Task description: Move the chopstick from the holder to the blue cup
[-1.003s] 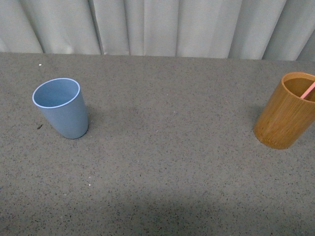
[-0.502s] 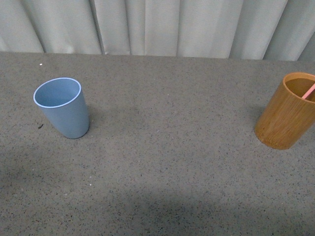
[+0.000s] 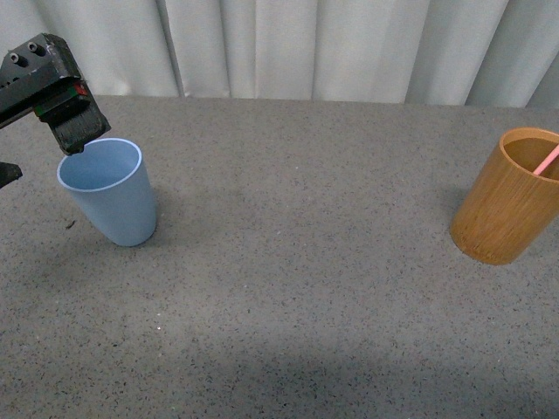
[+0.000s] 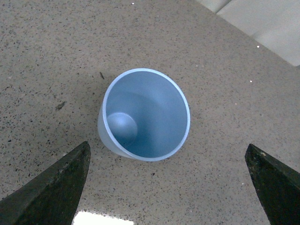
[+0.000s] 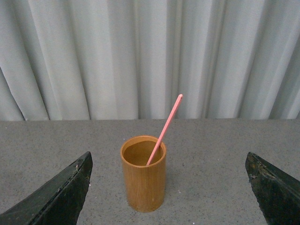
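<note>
shows chopstick [image 5: 164, 130] leaning in holder [image 5: 143, 183] toward right edge of desk [image 3: 306, 288], tip cut off in front view; blue cup [image 4: 145, 117] toward left edge under left gripper [image 4: 167, 146], jaws spread, empty; right gripper [image 5: 168, 154] likewise spread, empty, facing holder.

**A:** What is carrying everything here?

**B:** A grey stone-look tabletop with dark speckles [image 3: 306, 288]. It is flat and runs back to a straight far edge.

**A:** And what stands directly on it?

**B:** Two things, well apart. On the left is a light blue smooth plastic tumbler [image 3: 109, 196], upright on its narrower base with its mouth facing up. On the right is an orange-brown bamboo-grain cylinder holder [image 3: 507, 205], also upright.

**A:** Anything smaller?

**B:** A small dark fleck [image 3: 71, 225] lies just left of the tumbler's base. A tiny white speck [image 3: 159, 328] lies nearer, on bare surface.
</note>
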